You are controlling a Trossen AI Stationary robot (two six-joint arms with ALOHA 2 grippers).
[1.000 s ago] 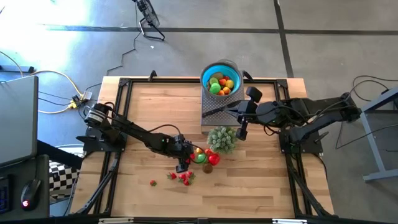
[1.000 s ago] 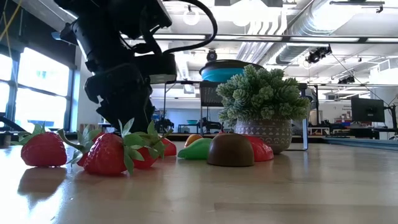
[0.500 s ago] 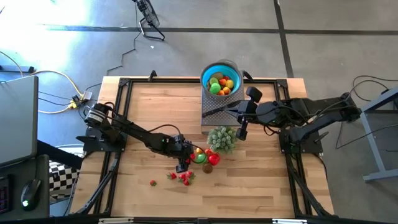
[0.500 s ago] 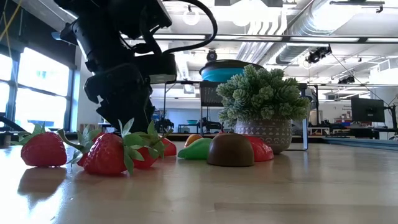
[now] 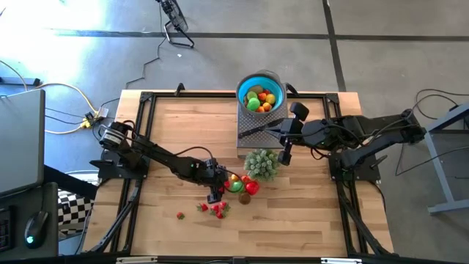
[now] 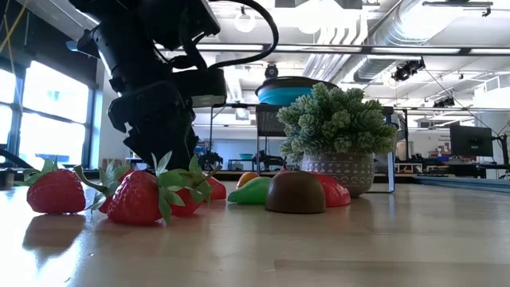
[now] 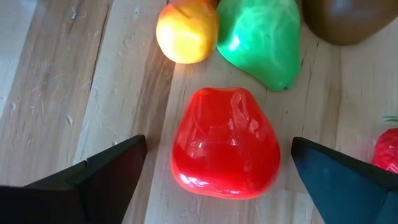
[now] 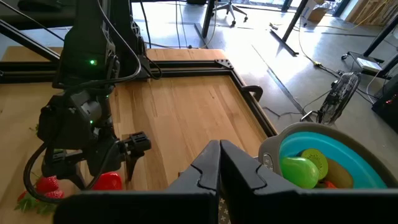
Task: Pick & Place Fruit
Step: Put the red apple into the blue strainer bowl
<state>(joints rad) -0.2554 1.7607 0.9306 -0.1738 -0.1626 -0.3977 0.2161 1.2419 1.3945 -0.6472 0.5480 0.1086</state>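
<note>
The left claw (image 7: 217,171) stands wide open low over the desk (image 5: 183,132), and a glossy red fruit (image 7: 225,142) lies squarely between its two dark fingers (image 7: 102,171), with bare wood showing on either side, so neither finger touches it yet. That is the relation the coming move turns on: the fruit is already centred in the gap, and closing should be enough, provided the claw is low enough to catch its sides. The fruit is lumpy and roughly heart-shaped; its long axis runs straight ahead from the claw, across the line the fingers would close along, so they would press on its narrower flanks. Its skin is smooth and shiny, so it may slip under a light squeeze.

Taking the potted plant (image 5: 261,163) as the landmark, this fruit sits some way off from it on the left arm's side. Just beyond the red fruit from the claw lie a small orange fruit (image 7: 186,31), a green fruit (image 7: 264,40) and a brown one (image 7: 345,18), all near each other. A few strawberries (image 5: 217,209) lie farther from the plant, toward the desk's front edge.

The blue bowl (image 5: 245,82), already holding several fruits, stands beyond the plant at the desk's far edge. The right claw (image 8: 219,165) is closed and empty, waiting between plant and bowl. The left arm is plainly nearer.
</note>
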